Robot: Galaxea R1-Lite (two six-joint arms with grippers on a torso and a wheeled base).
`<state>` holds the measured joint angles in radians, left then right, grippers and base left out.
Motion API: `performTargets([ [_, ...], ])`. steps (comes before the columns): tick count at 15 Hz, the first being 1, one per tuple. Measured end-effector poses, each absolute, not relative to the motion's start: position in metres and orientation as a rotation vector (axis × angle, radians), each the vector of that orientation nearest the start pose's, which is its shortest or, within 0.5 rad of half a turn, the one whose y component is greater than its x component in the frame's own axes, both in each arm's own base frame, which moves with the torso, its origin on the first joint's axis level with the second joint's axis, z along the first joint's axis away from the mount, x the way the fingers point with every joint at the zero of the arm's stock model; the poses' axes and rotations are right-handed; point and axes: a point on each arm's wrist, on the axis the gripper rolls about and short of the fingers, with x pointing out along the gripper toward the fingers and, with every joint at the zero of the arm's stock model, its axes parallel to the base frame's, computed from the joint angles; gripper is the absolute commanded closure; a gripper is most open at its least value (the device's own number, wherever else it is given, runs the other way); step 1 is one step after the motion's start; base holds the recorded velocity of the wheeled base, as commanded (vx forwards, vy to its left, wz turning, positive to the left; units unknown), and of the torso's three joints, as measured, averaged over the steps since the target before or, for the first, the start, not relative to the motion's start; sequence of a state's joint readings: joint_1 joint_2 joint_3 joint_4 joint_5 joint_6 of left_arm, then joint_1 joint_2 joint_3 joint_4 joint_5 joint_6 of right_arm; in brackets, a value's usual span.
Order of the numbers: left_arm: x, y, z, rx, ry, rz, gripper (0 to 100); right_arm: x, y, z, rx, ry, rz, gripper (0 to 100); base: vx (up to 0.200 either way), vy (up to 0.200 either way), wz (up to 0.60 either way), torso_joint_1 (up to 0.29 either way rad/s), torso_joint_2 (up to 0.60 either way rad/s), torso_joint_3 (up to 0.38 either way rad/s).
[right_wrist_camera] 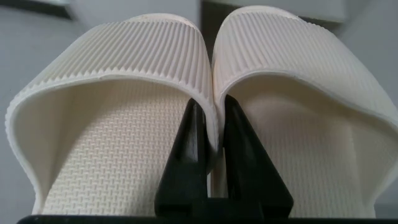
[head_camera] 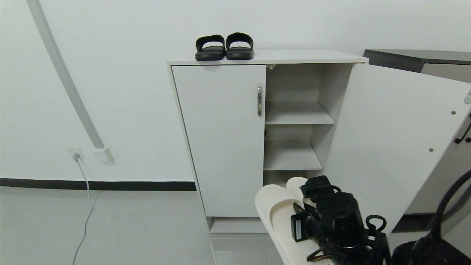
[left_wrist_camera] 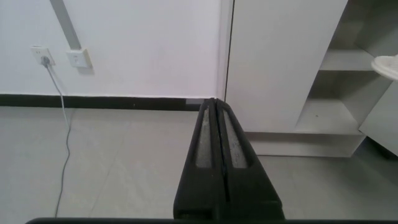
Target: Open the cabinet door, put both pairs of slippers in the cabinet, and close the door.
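Right jaws are pinching the white slippers (right_wrist_camera: 118, 149) by their two touching inner walls, one finger inside each shoe, so we are carrying the pair as a single piece. We are holding them toes toward the cabinet (head_camera: 294, 57), low and just in front of its open half, where they are lining up roughly with the lower shelf (head_camera: 290, 160) and the bay under it. The right door (head_camera: 390, 147) is standing swung wide, giving us a free way in. The left door (head_camera: 220, 140) is sitting shut, and we judge it needs no opening. Black slippers (head_camera: 224, 46) are sitting side by side on top of the cabinet, above that shut door, waiting their turn. Left jaws are pressing together on nothing, low above the floor off the cabinet's left side, well out of the way. We are judging the door step done and the first pair about to go in, with a toe catching a shelf edge as the main risk.
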<state>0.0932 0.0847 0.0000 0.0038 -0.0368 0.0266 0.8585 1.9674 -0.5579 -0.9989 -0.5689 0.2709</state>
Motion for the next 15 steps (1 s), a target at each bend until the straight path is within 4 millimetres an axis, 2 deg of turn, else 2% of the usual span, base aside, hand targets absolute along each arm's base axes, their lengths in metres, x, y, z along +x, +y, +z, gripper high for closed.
performTargets([
  [3,-0.016,-0.002,0.077,0.018,0.089,0.055,100,0.233,0.253,0.06,0.014,0.267,0.035,100,0.0,0.0,0.0,0.0,0.0,0.0],
  [4,-0.016,-0.002,0.077,0.018,0.09,0.055,100,0.244,0.259,0.053,0.021,0.246,-0.022,100,0.0,-0.2,0.0,0.007,0.0,0.007],
  [6,-0.016,-0.002,0.077,0.017,0.089,0.055,100,0.253,0.262,0.039,0.007,0.255,-0.053,100,0.0,-0.2,0.0,-0.002,0.0,0.005],
  [10,-0.016,-0.002,0.077,0.017,0.091,0.055,100,0.257,0.262,0.026,-0.019,0.276,-0.064,100,0.0,-0.2,0.0,0.007,0.0,0.001],
  [15,-0.016,-0.002,0.077,0.015,0.091,0.059,100,0.26,0.264,0.013,-0.049,0.307,-0.037,100,0.0,0.0,0.0,0.0,0.0,0.0],
])
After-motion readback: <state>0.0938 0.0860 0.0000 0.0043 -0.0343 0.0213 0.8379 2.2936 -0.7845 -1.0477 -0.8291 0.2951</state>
